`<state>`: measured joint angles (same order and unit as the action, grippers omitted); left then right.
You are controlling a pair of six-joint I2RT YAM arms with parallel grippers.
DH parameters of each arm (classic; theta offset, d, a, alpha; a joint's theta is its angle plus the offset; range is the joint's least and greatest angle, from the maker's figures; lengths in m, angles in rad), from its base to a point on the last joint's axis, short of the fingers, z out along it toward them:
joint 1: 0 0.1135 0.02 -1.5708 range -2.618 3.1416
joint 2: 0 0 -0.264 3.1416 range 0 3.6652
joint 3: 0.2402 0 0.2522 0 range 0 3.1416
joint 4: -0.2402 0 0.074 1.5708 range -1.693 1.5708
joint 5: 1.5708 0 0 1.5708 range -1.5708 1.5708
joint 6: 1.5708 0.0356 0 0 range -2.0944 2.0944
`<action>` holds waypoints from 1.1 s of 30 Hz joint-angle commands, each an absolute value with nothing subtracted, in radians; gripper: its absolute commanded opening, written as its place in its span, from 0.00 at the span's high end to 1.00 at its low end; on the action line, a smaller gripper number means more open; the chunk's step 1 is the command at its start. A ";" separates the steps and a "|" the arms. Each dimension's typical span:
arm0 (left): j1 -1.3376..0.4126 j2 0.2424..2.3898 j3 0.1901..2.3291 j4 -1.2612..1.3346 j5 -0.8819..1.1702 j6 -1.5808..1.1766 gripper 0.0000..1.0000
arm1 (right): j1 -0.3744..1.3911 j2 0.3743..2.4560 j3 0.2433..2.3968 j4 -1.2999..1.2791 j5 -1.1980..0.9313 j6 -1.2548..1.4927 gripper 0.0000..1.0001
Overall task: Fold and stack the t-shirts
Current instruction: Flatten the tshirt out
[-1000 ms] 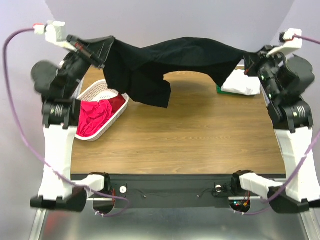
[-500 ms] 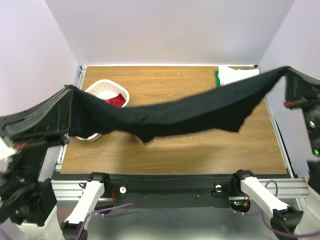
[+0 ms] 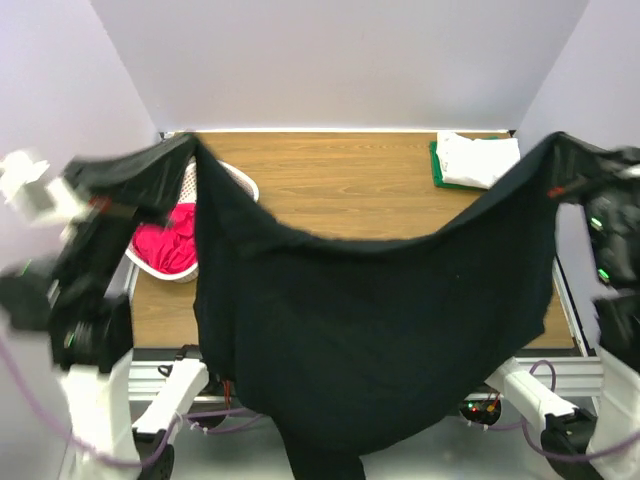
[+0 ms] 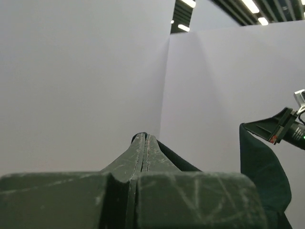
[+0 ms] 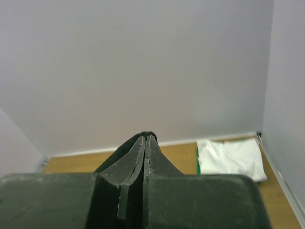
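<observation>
No readable text, label or number shows anywhere.

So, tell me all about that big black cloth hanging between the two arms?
The black t-shirt is plain, soft, matte fabric. It hangs spread in mid-air, its upper corners pinched in the shut left jaws and right jaws, the top edge sagging between them. Its body drapes down past the near edge of the table.

I have the big t-shirt (image 3: pixel 370 330) strung between both arms, one top corner pinched in the jaws of the left gripper (image 3: pixel 178 155) and the other in those of the right gripper (image 3: pixel 560 150). It hangs before the near edge of the surface (image 3: pixel 340 190). Behind it at the left sits the basket (image 3: pixel 243 182) with a crumpled t-shirt (image 3: pixel 165 245) inside. The folded t-shirts (image 3: pixel 480 160) lie in the far right corner.
</observation>
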<state>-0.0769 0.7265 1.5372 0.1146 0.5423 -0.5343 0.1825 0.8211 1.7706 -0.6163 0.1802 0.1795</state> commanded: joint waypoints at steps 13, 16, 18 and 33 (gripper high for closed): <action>-0.222 1.876 1.767 0.122 0.293 -0.403 0.85 | 0.118 1.493 1.403 -0.218 0.404 0.205 0.97; -0.238 2.014 1.931 0.084 0.267 -0.390 0.10 | 0.062 1.636 1.480 -0.216 0.344 0.239 0.47; -0.255 2.063 2.025 0.074 0.256 -0.379 0.01 | 0.058 1.678 1.491 -0.216 0.331 0.252 0.38; -0.356 1.568 1.350 0.264 0.072 -0.317 0.02 | 0.060 1.414 1.164 -0.199 0.072 0.274 0.16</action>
<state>-0.3298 1.6363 1.5089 0.1982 0.1394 -0.3370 0.0536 1.4425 1.2270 -0.2424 0.1993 0.2443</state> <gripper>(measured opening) 0.985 0.825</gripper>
